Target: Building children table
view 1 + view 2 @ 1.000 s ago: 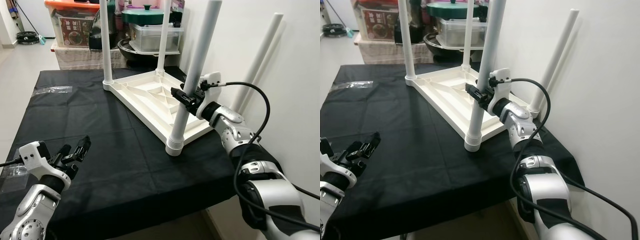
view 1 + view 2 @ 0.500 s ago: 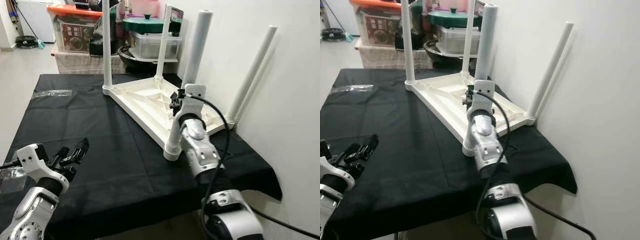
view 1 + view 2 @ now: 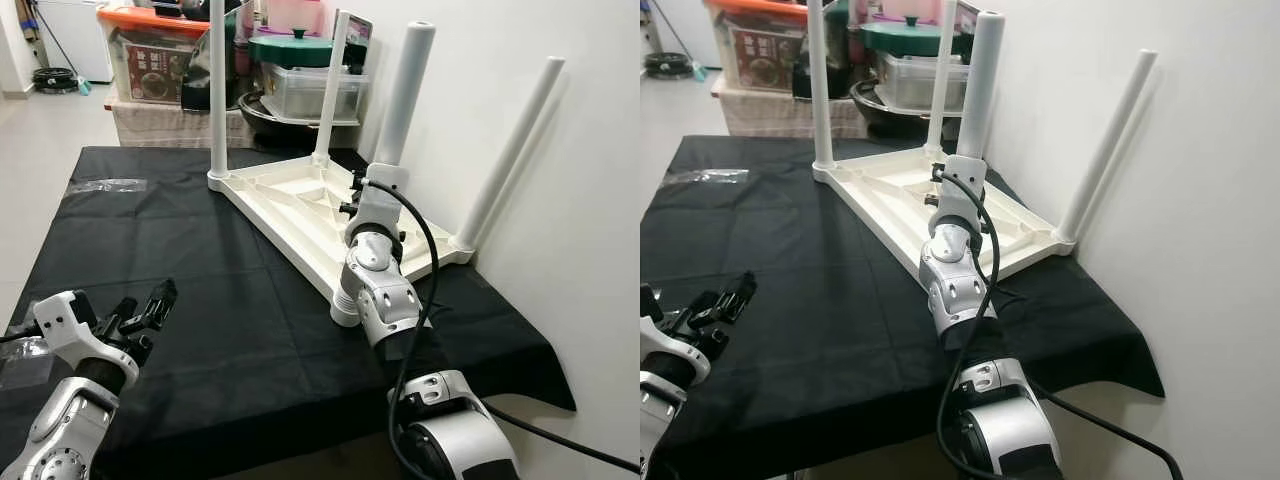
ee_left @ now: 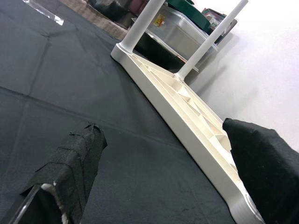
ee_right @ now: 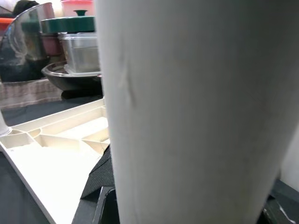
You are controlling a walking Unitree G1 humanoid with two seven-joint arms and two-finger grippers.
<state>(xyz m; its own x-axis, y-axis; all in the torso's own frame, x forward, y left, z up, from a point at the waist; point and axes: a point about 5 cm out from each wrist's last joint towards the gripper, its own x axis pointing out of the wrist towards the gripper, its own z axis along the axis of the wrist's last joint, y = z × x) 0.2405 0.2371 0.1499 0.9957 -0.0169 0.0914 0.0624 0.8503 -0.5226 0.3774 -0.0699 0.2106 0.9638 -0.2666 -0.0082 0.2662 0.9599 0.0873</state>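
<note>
We have the white tabletop (image 3: 300, 200) lying upside down on the black cloth (image 3: 180, 260), toward one o'clock from us, with four legs standing up from its corners. The step in hand looks like seating the near leg (image 3: 385, 150) into its socket at the tabletop's closest corner. Our right gripper (image 3: 358, 197) sits against that leg partway up; the wrist view shows the leg pressed close between black fingers (image 5: 100, 175), so we judge it clenched on the leg, though the fingertips themselves are hidden behind our own forearm. Our left gripper (image 3: 140, 310) hangs at about eight o'clock over the cloth, well apart from the tabletop, its fingers (image 4: 74, 163) spread and holding nothing.

Next, we would probably need to twist or press the leg fully home, keeping it upright, then release it and check that it stands firm. The far-right leg (image 3: 505, 150) leans close to the wall (image 3: 560, 250).
</note>
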